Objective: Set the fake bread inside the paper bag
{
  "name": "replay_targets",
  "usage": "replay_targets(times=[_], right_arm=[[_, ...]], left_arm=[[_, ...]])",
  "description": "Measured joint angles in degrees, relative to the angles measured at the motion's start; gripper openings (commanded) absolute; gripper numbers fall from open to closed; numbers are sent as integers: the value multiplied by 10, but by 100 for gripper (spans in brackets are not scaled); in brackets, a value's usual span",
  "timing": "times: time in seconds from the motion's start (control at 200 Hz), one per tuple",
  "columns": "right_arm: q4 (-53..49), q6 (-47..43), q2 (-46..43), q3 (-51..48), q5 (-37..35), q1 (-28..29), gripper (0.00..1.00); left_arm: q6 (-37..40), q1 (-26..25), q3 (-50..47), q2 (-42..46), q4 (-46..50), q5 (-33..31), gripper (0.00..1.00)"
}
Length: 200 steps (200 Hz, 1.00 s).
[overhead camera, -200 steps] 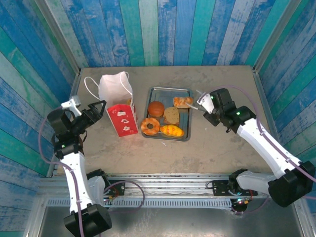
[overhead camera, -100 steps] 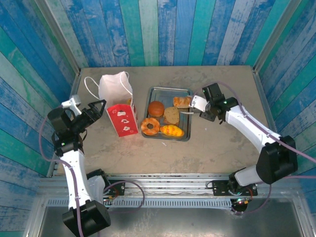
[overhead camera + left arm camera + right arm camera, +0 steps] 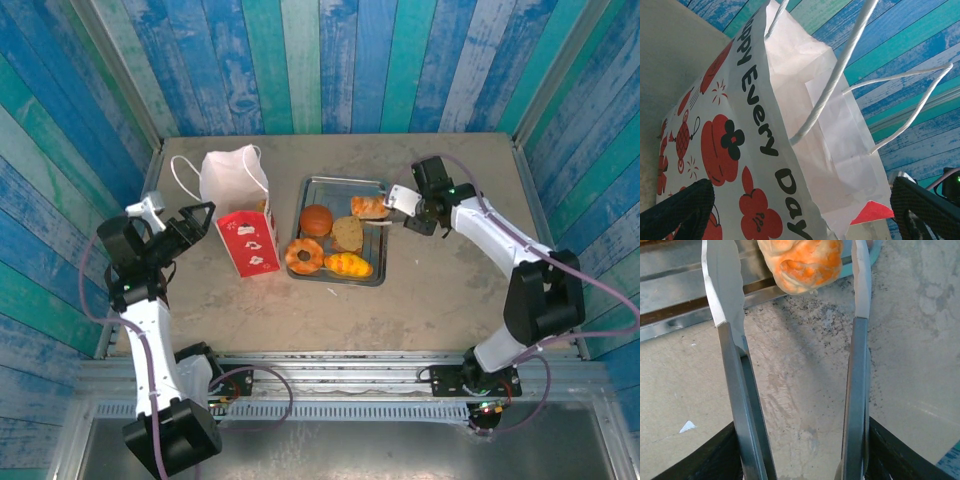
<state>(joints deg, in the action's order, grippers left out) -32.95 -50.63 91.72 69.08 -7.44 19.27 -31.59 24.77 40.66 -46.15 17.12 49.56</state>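
Right wrist view, nearest first: the right pincer (image 3: 800, 460) is clamped around the arms of the tongs (image 3: 730, 365), whose blades stand apart on either side of an orange pastry (image 3: 807, 262) at the rim of the tray (image 3: 670, 270); picking up seems the step in hand, and next the blades need squeezing onto it before any lift. Top view: the left pincer (image 3: 196, 224) gapes wide just beside the paper bag (image 3: 235, 185), upright on the surface (image 3: 430, 280) left of the tray; the other bread (image 3: 316, 219) lies in the tray.
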Motion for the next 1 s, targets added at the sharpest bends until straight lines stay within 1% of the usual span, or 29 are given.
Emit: replay_targets(times=[0.115, 0.316, 0.516, 0.656, 0.816, 1.002], right_arm=[[-1, 0, 21, 11, 7, -7, 57], [-2, -1, 56, 37, 18, -17, 52], [-12, 2, 69, 50, 23, -19, 43], [-12, 9, 68, 50, 28, -19, 38], [-19, 27, 40, 49, 36, -19, 36], [-23, 86, -44, 29, 47, -17, 33]], left_arm=[[2, 0, 2, -2, 5, -2, 95], [5, 0, 3, -3, 11, -6, 95], [9, 0, 8, -3, 14, -7, 95], [9, 0, 12, -4, 14, -7, 95], [5, 0, 19, -4, 11, -10, 95], [-7, 0, 26, -4, 7, -28, 96]])
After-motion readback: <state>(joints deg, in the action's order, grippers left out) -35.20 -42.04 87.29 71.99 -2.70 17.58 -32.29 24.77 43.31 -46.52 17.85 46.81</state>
